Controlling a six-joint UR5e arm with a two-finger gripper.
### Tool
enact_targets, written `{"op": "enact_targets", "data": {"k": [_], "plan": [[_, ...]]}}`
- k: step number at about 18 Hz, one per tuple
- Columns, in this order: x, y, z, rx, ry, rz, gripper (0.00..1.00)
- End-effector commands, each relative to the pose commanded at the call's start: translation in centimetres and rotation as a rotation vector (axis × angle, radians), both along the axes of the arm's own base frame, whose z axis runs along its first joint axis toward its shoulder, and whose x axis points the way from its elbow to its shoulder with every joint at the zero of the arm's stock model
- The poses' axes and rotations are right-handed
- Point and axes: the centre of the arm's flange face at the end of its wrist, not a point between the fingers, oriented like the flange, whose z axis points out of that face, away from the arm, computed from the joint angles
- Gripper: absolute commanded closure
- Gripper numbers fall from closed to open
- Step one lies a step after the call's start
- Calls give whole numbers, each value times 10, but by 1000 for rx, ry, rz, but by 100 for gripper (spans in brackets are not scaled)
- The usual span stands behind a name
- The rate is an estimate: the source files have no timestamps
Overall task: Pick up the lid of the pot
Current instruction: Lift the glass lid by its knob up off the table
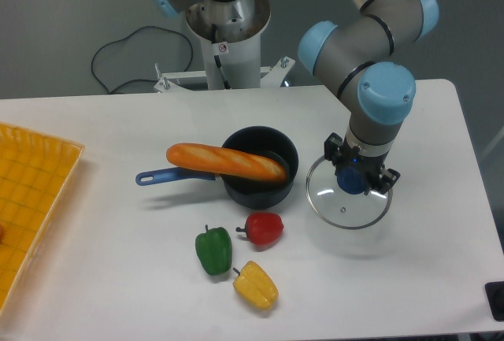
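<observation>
- The gripper [360,169] is closing its two fingers around the blue knob [352,181] of the pot lid [344,215], so the fingers are gripping the knob.
- The pot lid, clear with a thin round rim, is showing just to the right of the black pot [260,194], its rim partly hiding behind the gripper.
- The pot itself is standing upright with its mouth facing up, and its blue handle [169,176] is pointing to the left.
- A baguette [216,160] is leaning in the pot, one end lying inside the mouth and the other sticking out over the left rim, above the handle.
- A red pepper [264,229] is lying just in front of the pot, its stem pointing left.
- A green pepper [214,252] is lying in front of the pot and to its left, near the red one.
- A yellow pepper [256,287] is lying farther in front of the pot, beyond the red one.
- A yellow-orange bin [39,191] is sitting well to the left of the pot, at the view's edge.
- A black cable [142,29] is curving behind the pot, off to the left.
</observation>
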Motion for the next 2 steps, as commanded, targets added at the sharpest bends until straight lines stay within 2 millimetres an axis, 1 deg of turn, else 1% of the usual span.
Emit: {"op": "enact_targets", "data": {"k": [2], "plan": [[0, 1, 0, 0, 0, -2, 63]]}}
